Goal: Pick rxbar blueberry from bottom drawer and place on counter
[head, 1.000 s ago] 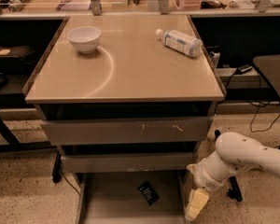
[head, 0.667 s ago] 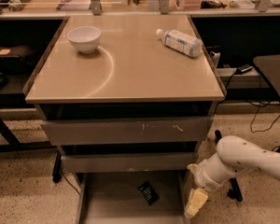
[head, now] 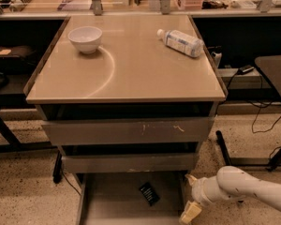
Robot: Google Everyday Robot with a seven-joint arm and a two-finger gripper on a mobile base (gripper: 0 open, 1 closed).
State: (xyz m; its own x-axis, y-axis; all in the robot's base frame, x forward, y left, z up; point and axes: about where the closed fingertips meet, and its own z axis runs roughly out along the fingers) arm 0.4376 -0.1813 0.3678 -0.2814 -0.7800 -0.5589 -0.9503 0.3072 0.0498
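Note:
The rxbar blueberry [head: 149,193], a small dark flat bar, lies on the grey floor of the pulled-out bottom drawer [head: 113,198], right of its middle. My gripper [head: 190,197] is at the drawer's right rail, just right of the bar and apart from it. Its two cream fingertips [head: 189,213] stand apart, open and empty. The white arm reaches in from the lower right. The tan counter [head: 131,71] tops the drawer unit above.
A white bowl [head: 85,39] stands at the counter's back left. A clear bottle with a white label [head: 180,42] lies at the back right. Two upper grey drawers [head: 126,131] are slightly ajar. A dark chair and cables stand at the right.
My gripper has shifted slightly left and down along the drawer's right rail. The bar, bowl and bottle have not moved.

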